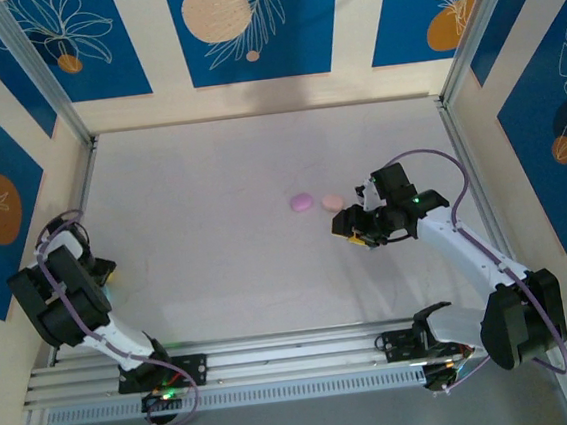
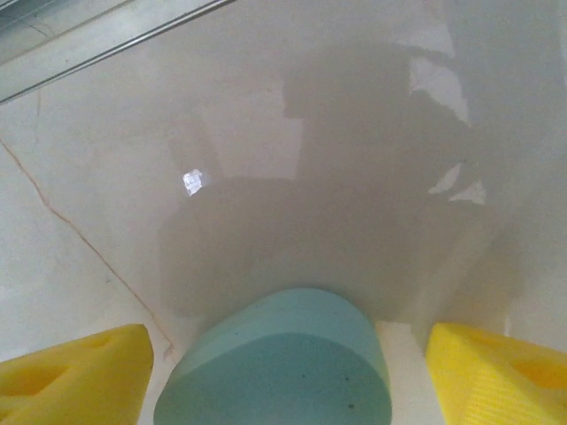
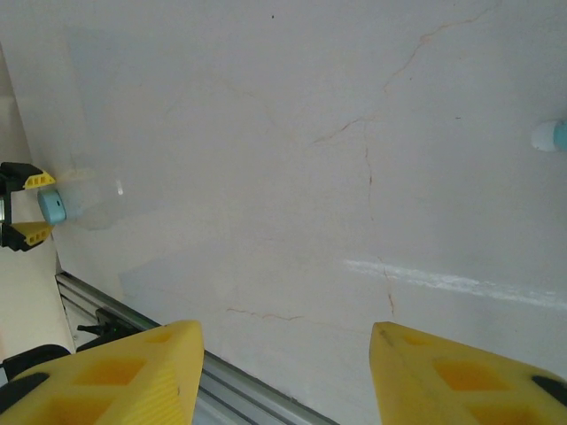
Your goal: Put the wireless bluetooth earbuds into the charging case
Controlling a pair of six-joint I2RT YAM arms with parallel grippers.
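While my left gripper (image 2: pixel 285 347) is straddling the light blue case (image 2: pixel 275 376), likely to steady it, grip unclear, I'm hovering the right gripper (image 3: pixel 285 332) spread and empty.

Case (image 1: pixel 302 203) just left of 2nd case (image 1: pixel 333 203), mid table (image 1: pixel 210 179); 3rd case (image 2: pixel 275 376) betw. left gripper (image 2: pixel 288 347) fingers, far left.

Pale marble-look desk (image 2: pixel 354 177): glossy, smooth, reflective, thin brown veins. Left claw (image 2: pixel 285 376), yellow fingers (image 2: pixel 80 372): matt plastic, finely textured. Light blue oval pebble-shaped case (image 2: pixel 292 328) between them: matt, smooth plastic. Silver rail (image 3: pixel 239 394) by right claw (image 3: pixel 288 376): brushed metal.
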